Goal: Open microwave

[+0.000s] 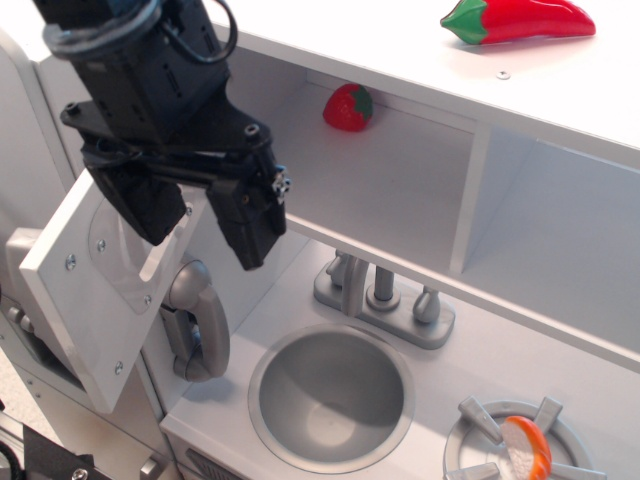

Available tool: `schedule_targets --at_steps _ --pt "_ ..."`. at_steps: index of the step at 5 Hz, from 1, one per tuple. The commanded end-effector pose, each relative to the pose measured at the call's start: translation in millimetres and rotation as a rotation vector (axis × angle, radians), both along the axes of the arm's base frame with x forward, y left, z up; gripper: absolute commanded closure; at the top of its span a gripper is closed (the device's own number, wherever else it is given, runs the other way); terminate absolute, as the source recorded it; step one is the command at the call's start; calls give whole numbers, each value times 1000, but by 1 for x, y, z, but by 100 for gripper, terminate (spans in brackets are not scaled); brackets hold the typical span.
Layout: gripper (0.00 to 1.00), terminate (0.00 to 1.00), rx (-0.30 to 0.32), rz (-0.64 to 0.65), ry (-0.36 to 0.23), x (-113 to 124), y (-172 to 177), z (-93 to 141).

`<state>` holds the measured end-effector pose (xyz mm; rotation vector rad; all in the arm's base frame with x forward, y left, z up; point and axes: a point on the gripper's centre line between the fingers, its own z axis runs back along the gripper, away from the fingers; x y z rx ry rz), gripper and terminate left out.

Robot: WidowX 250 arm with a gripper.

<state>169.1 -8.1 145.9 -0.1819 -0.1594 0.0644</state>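
The microwave door [85,300] stands swung wide open to the left, with its pale inner face and screws towards me. The light-grey compartment [400,190] behind it is open, and a red strawberry [347,107] lies at its back. My black gripper [200,222] hangs in front of the compartment's left end, just above the door's upper edge. Its two fingers are spread apart with nothing between them. The left finger [150,208] overlaps the door's top corner; I cannot tell whether it touches. The door's outer face with the window is hidden.
A grey phone handset [200,328] hangs below the gripper beside the door. A round sink [330,395] and faucet [385,295] lie below the compartment. A burner with an orange-white item [522,447] is at the lower right. A red chili pepper [520,20] lies on top.
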Motion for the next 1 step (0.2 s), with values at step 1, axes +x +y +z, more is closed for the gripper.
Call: schedule_targets --at_steps 1 --pt "0 100 3 6 -33 8 10 17"
